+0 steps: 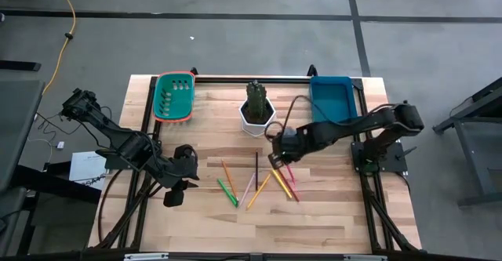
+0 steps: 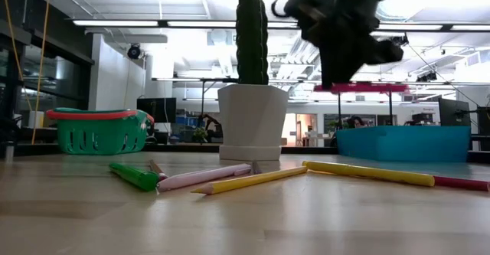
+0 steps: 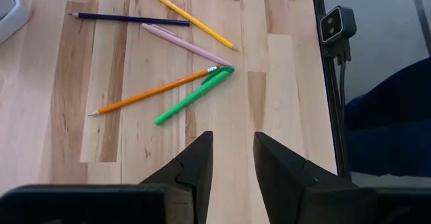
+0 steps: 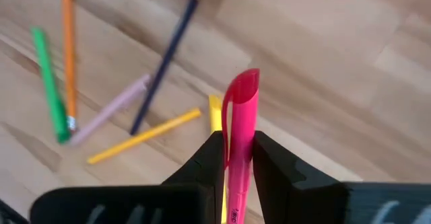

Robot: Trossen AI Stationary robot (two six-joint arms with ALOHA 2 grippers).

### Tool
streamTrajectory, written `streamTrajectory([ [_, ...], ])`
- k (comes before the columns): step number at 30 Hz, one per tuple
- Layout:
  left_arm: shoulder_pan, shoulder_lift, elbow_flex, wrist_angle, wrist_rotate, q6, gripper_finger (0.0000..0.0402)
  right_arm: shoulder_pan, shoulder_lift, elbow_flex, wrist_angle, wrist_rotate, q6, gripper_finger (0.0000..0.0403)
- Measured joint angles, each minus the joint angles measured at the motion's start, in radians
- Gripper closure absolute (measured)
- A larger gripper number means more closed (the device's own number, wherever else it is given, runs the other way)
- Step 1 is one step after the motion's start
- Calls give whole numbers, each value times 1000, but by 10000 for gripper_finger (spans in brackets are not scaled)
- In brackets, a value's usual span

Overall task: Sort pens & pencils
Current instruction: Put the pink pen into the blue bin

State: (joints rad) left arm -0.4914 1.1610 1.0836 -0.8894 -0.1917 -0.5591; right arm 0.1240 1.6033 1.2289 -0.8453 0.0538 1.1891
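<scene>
My right gripper point(image 4: 239, 146) hangs above the table's middle right, shut on a bright pink pen point(image 2: 360, 87). On the wood below lie a green pen point(image 1: 227, 190), a pale pink pen point(image 1: 249, 188), an orange pencil point(image 1: 228, 175), a dark pencil point(image 1: 256, 169) and two yellow pencils point(image 1: 259, 190) point(image 1: 282, 184). A red pencil point(image 2: 459, 182) lies at the right end of the far yellow pencil. My left gripper point(image 3: 232, 143) stands open above the table, left of the sticks, with nothing between its fingers. My right gripper pinches the pink pen's shaft point(image 4: 237, 177) between its two fingers, which come steeply from above. The capped end point(image 4: 242, 86) sticks out past the fingers. In the low view the pen hangs about level below the gripper, clear of the table.
A green basket point(image 1: 174, 96) stands at the far left and a blue tray point(image 1: 331, 98) at the far right. Between them is a white pot with a cactus point(image 1: 257, 108). Bare wood lies along the near edge.
</scene>
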Motion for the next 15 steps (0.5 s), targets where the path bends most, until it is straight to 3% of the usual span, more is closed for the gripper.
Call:
streamTrajectory([
  [15, 1, 0, 0, -1, -37, 30, 305, -154, -196, 0, -175, 103, -46, 357],
])
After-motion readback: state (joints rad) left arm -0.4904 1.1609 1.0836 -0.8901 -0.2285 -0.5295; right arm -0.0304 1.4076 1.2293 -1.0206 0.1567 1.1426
